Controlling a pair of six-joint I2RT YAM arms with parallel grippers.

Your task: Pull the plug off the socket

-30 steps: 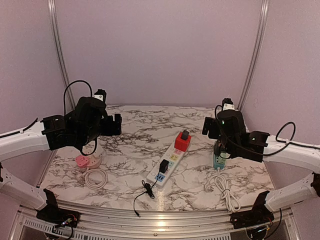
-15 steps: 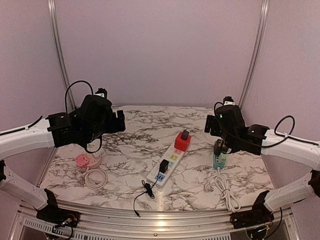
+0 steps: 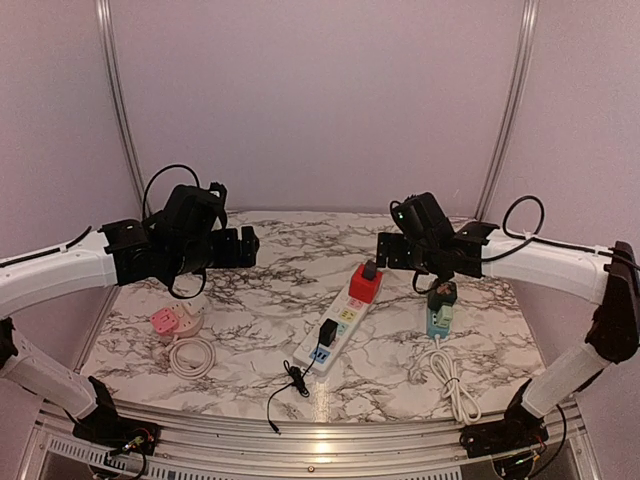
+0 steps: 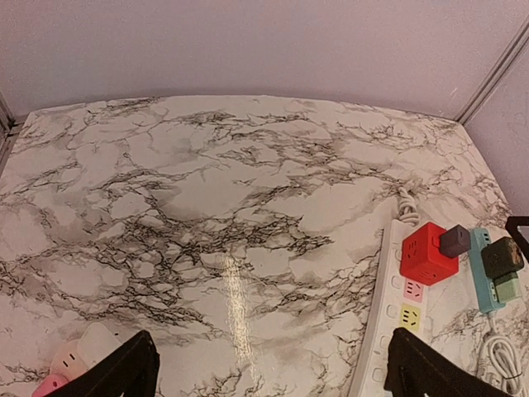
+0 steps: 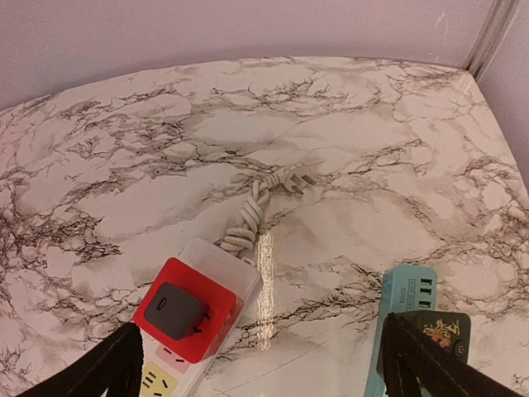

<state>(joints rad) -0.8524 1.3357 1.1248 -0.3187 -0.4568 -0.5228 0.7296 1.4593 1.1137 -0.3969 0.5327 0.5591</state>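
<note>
A white power strip (image 3: 338, 322) lies across the middle of the table. At its far end sits a red cube socket (image 3: 365, 286) with a dark grey plug (image 3: 370, 269) on top; a black plug (image 3: 327, 331) sits near its front end. My right gripper (image 3: 386, 250) hovers open just right of the red cube (image 5: 197, 321) and above it, the grey plug (image 5: 175, 310) showing by its left finger. My left gripper (image 3: 243, 246) hangs open over bare marble left of the strip (image 4: 376, 331). Neither gripper holds anything.
A teal power strip (image 3: 438, 321) with a black plug (image 3: 441, 295) lies to the right, its white cable (image 3: 451, 382) in front. A pink socket (image 3: 172, 321) and white cable coil (image 3: 192, 355) lie at the left. A thin black cable (image 3: 287, 386) trails toward the front edge.
Both arms have swung in toward the table's middle. The right gripper has moved left from above the teal strip to beside the red cube. Both stay open.
</note>
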